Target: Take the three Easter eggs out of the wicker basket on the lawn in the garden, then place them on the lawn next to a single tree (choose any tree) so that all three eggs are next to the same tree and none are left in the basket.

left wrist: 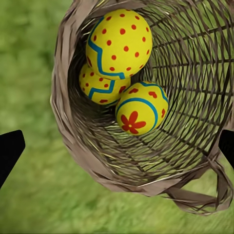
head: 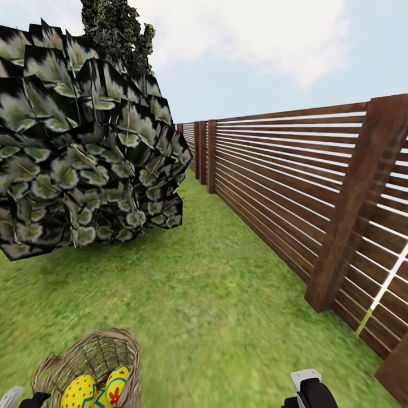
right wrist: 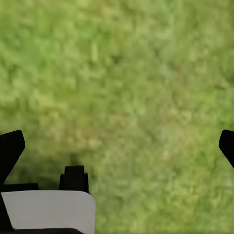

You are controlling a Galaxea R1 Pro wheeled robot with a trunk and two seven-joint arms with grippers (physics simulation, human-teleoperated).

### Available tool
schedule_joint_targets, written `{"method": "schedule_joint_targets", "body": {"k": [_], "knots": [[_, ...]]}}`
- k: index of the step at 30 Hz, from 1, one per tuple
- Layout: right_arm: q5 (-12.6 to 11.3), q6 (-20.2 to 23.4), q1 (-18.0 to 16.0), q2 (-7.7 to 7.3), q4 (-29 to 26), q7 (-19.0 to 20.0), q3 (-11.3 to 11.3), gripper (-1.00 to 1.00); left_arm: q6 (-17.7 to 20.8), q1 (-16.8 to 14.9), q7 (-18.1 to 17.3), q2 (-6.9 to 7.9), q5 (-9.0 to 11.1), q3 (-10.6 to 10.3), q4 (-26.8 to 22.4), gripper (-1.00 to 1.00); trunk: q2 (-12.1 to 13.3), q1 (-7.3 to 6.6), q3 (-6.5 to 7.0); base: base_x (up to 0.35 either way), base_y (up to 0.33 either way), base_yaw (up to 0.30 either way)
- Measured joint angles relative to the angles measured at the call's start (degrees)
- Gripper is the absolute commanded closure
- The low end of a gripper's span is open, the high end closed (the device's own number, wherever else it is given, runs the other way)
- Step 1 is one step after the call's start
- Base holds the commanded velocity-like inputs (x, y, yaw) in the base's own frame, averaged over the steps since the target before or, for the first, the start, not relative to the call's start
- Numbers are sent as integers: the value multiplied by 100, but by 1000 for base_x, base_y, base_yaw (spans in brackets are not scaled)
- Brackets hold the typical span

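The wicker basket [head: 93, 351] hangs above the lawn [head: 226, 317] at the bottom left of the head view, with two Easter eggs [head: 79, 392] [head: 116, 385] showing inside. The left wrist view looks down into the basket [left wrist: 63, 112] at three yellow eggs with blue bands and red marks: one on top [left wrist: 119, 41], one beneath it [left wrist: 100, 85] and one with a red flower [left wrist: 141, 107]. My left gripper [left wrist: 117, 146] holds the basket, fingertips wide apart. My right gripper [right wrist: 117, 146] is open over bare grass, to the right of the basket.
A large mass of flat green-speckled leaves [head: 85, 153] reaches almost to the grass at the left, a darker crown [head: 116, 28] behind it; I cannot tell whether it is the tree. A brown slatted fence [head: 283, 187] runs along the right. Open grass lies between.
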Motion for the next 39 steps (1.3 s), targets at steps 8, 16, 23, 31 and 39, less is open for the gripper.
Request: {"method": "schedule_joint_targets", "body": {"k": [8, 16, 23, 31, 39], "knots": [[-1, -1, -1, 0, 0, 6, 0, -100, -7, 0, 0, -12, -3, -1, 5, -100, -321, 176, -144, 0, 0, 0], [-1, 0, 1, 2, 0, 9, 6, -100, -41, 0, 0, -31, -3, -21, 6, -100, -642, 352, -287, 0, 0, 0], [-1, -4, 0, 6, 15, 9, 7, -100, -52, 0, 0, -45, -3, -26, 6, -100, -923, 505, -413, 0, 0, 0], [2, -5, 1, 7, 123, 9, 2, -100, -61, 0, -7, -69, -3, -26, 8, -100, -1244, 681, -557, 0, 0, 0], [2, -5, 1, 7, 132, 9, 6, -100, -61, 0, -9, -76, -4, -26, 12, -100, -1564, 857, -700, 0, 0, 0]]}}
